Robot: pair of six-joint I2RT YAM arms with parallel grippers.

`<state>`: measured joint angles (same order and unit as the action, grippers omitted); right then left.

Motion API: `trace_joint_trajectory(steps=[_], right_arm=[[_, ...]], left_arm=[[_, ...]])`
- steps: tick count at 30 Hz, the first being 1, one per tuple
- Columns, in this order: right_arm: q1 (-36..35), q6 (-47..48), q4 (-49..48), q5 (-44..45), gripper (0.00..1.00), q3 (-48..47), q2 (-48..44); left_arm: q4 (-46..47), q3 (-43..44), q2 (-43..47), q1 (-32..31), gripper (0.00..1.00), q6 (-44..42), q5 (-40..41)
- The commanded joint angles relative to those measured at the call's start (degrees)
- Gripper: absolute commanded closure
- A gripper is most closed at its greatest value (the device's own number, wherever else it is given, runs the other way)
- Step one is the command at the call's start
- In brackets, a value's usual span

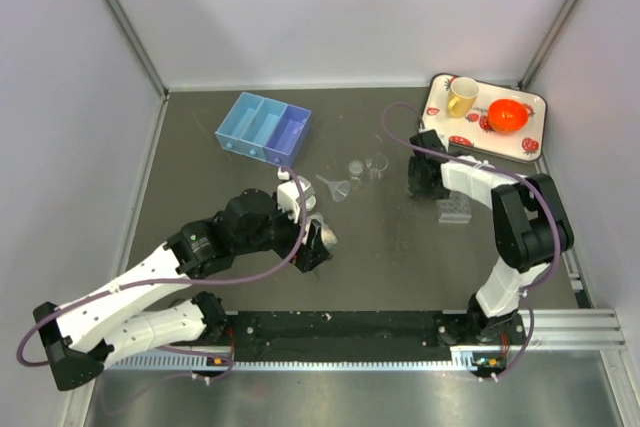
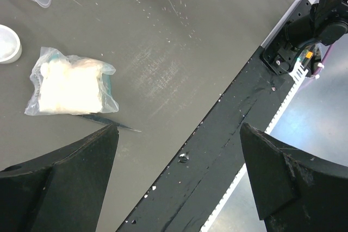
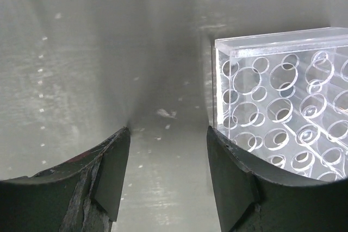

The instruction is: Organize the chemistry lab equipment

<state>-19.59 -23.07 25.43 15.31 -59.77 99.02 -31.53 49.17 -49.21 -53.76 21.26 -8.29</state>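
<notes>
Beside right gripper [image 3: 167,137] (parted): tube rack [image 3: 283,107]

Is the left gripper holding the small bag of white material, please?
No, the small bag of white material lies loose on the table, off to one side of the open left gripper.

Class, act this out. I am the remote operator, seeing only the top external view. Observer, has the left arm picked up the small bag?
Observer: No. The left gripper has open, empty jaws; the bag of white material lies on the table beyond them.
Operator: Any tubes in the clear rack?
Observer: The tube rack shows only empty holes.
Operator: Does the right arm hold it?
Observer: No. The right gripper is open; the rack sits beside its jaws, not between them.
</notes>
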Motion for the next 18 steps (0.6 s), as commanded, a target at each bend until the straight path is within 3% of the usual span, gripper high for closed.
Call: trace_joint_trajectory(steps=[1,18], right_arm=[[3.16,0.66,0.67,1.21,0.41,1.4,-3.75],[11.68,0.4,1.46,2.97,0.39,3.17,-4.63]], left_arm=[[1.38,0.93,1.66,0.14,0.01,-0.25,-0.93],[0.33,-0.12,4.39,0.23,0.01,-0.6,-1.28]])
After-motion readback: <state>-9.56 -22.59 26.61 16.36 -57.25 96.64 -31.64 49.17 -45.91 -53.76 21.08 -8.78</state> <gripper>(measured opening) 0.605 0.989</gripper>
